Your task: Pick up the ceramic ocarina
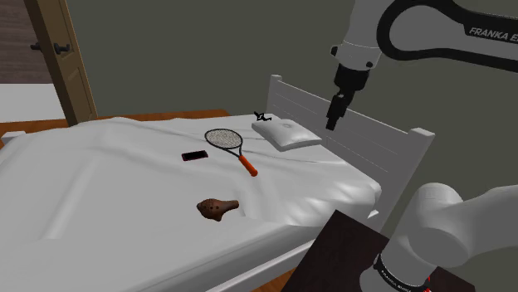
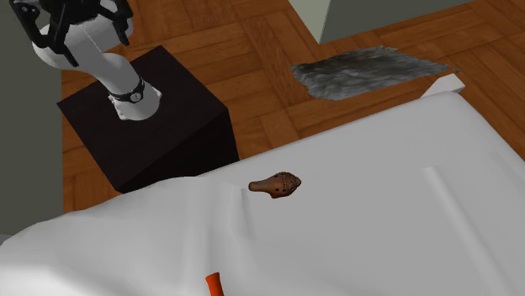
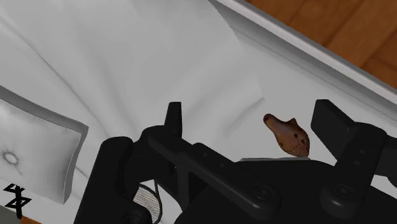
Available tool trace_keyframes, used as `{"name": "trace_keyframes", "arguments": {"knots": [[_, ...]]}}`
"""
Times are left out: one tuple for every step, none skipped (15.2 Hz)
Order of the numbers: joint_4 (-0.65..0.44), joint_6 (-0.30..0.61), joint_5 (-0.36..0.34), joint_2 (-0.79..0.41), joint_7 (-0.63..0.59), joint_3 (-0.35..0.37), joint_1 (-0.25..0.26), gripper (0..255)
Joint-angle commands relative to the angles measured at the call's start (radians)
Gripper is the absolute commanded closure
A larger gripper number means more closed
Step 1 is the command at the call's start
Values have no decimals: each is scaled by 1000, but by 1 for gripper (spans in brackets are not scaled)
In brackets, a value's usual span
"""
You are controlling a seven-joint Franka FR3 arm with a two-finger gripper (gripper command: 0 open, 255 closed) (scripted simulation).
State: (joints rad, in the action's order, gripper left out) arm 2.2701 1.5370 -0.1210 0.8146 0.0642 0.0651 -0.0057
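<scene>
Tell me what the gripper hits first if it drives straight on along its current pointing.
Probably the white bed sheet: in the wrist view the gripper centres on it, with the brown ocarina nearer one finger. Depth unclear.

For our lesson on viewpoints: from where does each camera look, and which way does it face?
Shoulder view: beside the stand, facing across the bed; arm and gripper show.
Second exterior view: above the bed, facing the stand; arm's base shows.
Wrist view: on the hand, looking down at the bed; open fingers show.
All share the brown ocarina.

Matt brown ocarina (image 1: 217, 207) on smooth white cloth bed (image 1: 108, 178).
</scene>
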Motion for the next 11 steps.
{"name": "trace_keyframes", "arguments": {"knots": [[0,0,0,0,0,0,0,0],[13,32,0,-20,13,-5,5,0],[25,63,-1,-42,25,-11,11,0],[36,94,-1,-64,38,-16,16,0],[46,125,-1,-88,50,-20,21,0],[54,156,-1,-113,63,-25,27,0],[61,187,-1,-138,75,-29,32,0],[67,217,0,-165,88,-33,37,0],[72,247,0,-193,101,-37,42,0],[76,277,1,-221,114,-41,47,0],[78,306,2,-251,127,-44,52,0]]}}
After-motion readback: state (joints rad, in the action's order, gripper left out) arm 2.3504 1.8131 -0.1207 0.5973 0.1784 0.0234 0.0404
